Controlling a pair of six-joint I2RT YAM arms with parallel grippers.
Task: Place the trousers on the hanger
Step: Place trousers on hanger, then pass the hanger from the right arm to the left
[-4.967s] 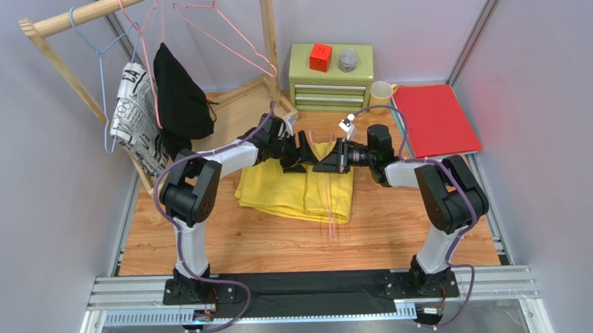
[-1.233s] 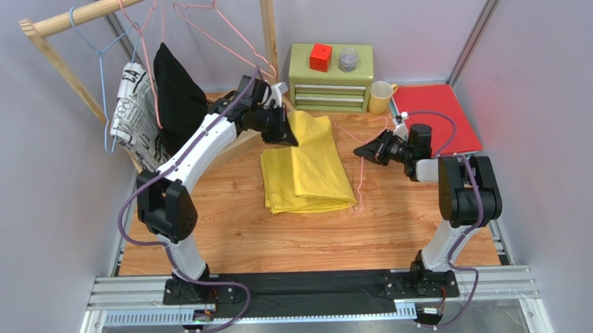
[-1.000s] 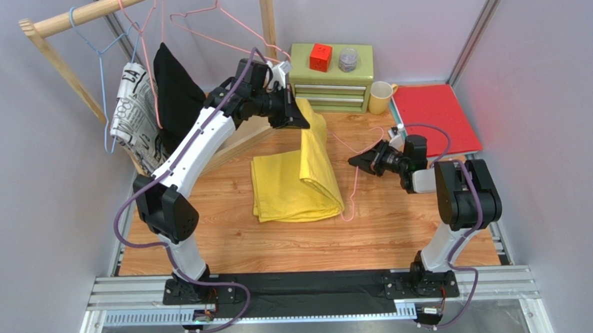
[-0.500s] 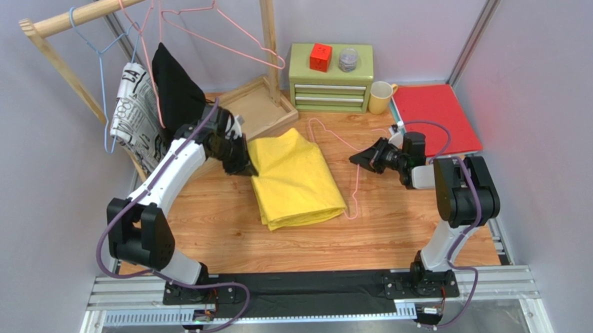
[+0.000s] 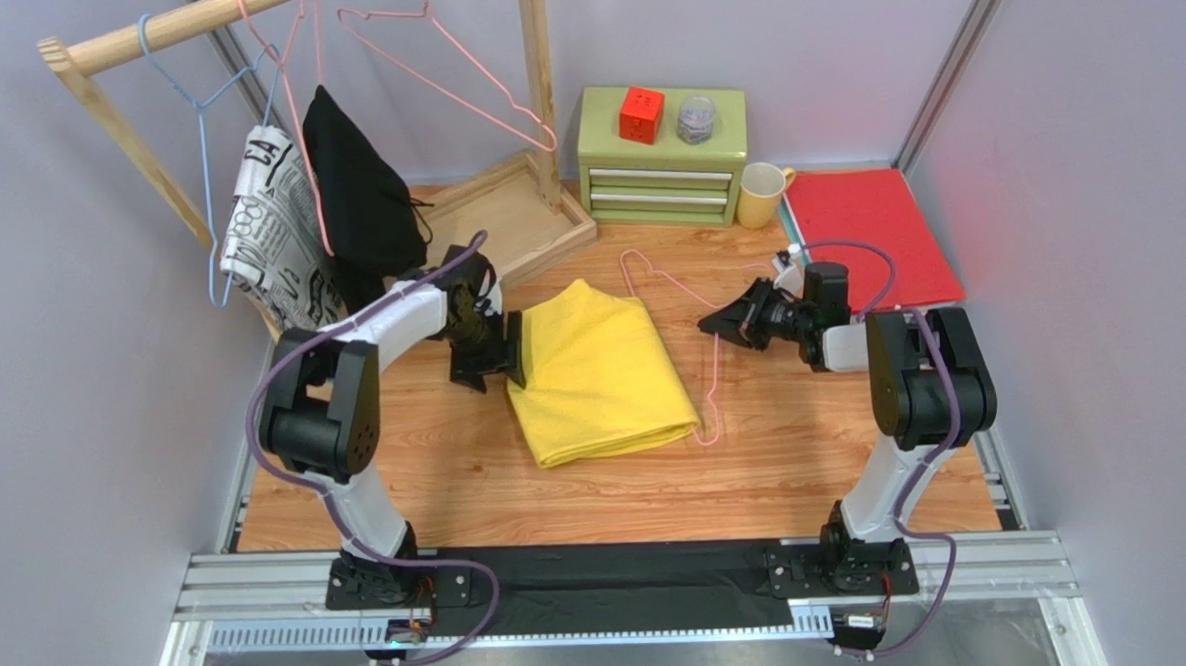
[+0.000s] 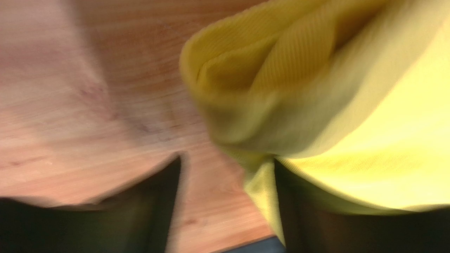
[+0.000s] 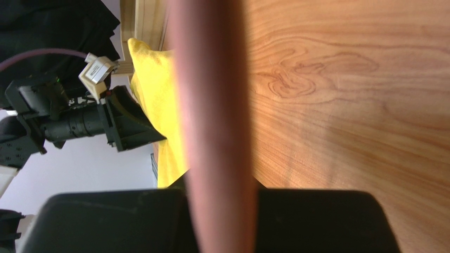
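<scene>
Lying folded mid-frame on the table (image 5: 440, 483), the trousers (image 5: 601, 370) have the left gripper (image 6: 226, 174) at their left edge, its jaws apart and a fold of cloth against one finger. Right of them, the right gripper (image 5: 727, 323) is clamped on the hanger (image 7: 211, 132), whose wire runs along the trousers' right edge.

Two slim robot arms — the left arm (image 5: 395, 309) and the right arm (image 5: 874, 489) — built of white tube links and bulky black joints. A purple cable (image 5: 255, 432) loops loosely along each. Flat black base plates (image 5: 377, 586) sit under them; both end in black wedge-shaped fingers (image 6: 137, 216).
</scene>
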